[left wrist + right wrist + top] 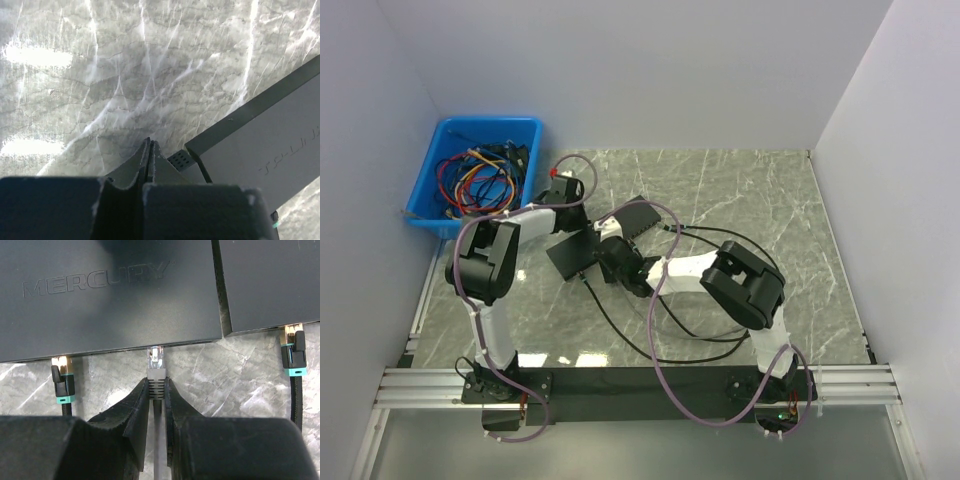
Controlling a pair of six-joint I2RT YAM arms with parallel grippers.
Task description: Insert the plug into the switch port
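Insertion is in hand: right tool [156, 386], clamped on the grey-booted clear plug [155, 359] whose tip meets the near edge of the flat black plastic switch [110, 300], likely needs a straight, level push farther in; left tool [149, 152] hangs pressed together, empty.

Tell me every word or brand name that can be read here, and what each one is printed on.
"MERCURY": on the top face of the black switch, right wrist view.
"TP-LI", cut off at the picture's edge: faint, on the lid of the dark box, left wrist view.
Grey plug in the right tool: no text on it.
Top view: nothing large enough to read.
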